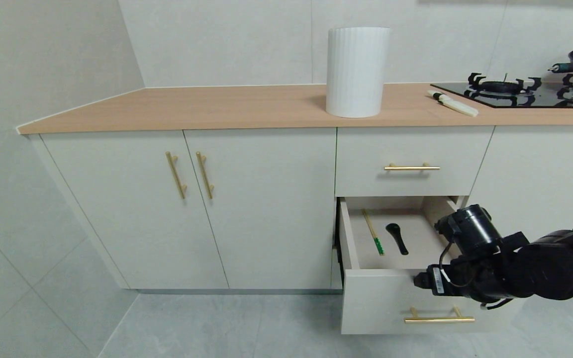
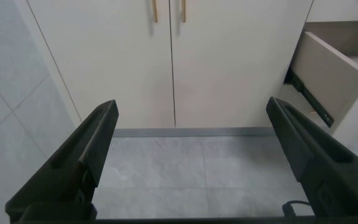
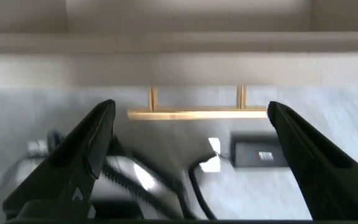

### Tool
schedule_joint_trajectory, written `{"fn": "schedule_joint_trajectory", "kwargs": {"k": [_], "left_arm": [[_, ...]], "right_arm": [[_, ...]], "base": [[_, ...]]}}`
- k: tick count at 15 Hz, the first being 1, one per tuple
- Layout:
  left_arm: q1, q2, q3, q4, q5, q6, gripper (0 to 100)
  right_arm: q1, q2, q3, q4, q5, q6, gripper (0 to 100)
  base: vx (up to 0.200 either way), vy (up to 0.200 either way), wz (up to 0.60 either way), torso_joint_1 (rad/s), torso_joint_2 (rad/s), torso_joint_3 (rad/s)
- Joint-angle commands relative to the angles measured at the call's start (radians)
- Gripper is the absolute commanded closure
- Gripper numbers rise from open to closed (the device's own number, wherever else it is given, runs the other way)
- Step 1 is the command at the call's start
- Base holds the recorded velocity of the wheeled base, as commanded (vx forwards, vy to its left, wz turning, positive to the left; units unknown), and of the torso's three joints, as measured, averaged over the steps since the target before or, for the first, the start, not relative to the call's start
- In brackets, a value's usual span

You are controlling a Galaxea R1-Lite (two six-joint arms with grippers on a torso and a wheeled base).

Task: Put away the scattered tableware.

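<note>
Drawer (image 1: 347, 238) stands open, with one pair of chopsticks (image 1: 372, 231) and one black spoon (image 1: 397, 238) inside. Right end effector (image 3: 190, 107) hangs over its handle (image 1: 439, 319), fingers spread and empty, probably to push it shut. One pale utensil (image 1: 452, 103), maybe a knife, sits on the surface (image 1: 217, 107). Left end effector (image 2: 191, 104) is spread too.

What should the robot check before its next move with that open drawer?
1. The chopsticks and black spoon lie fully inside the drawer: ok.
2. The right gripper is open and empty: ok.
3. The drawer handle is lined up before it: ok.
4. The left gripper is open, away from the drawer: ok.
5. The counter is free of tableware: not ok, a pale utensil lies by the stove.
</note>
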Motion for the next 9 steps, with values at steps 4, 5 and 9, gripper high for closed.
{"fn": "schedule_joint_trajectory", "kwargs": {"k": [4, 5, 9], "left_arm": [[0.001, 0.002, 0.0, 0.0, 0.0, 0.0, 0], [-0.001, 0.002, 0.0, 0.0, 0.0, 0.0, 0], [0.001, 0.002, 0.0, 0.0, 0.0, 0.0, 0]], "right_arm": [[-0.073, 0.139, -0.096, -0.073, 0.0, -0.009, 0], [-0.081, 0.162, -0.131, -0.073, 0.0, -0.015, 0], [-0.095, 0.261, -0.278, -0.086, 0.0, -0.035, 0]], "base": [[0.0, 0.0, 0.0, 0.0, 0.0, 0.0], [0.0, 0.0, 0.0, 0.0, 0.0, 0.0], [0.0, 0.0, 0.0, 0.0, 0.0, 0.0]]}}
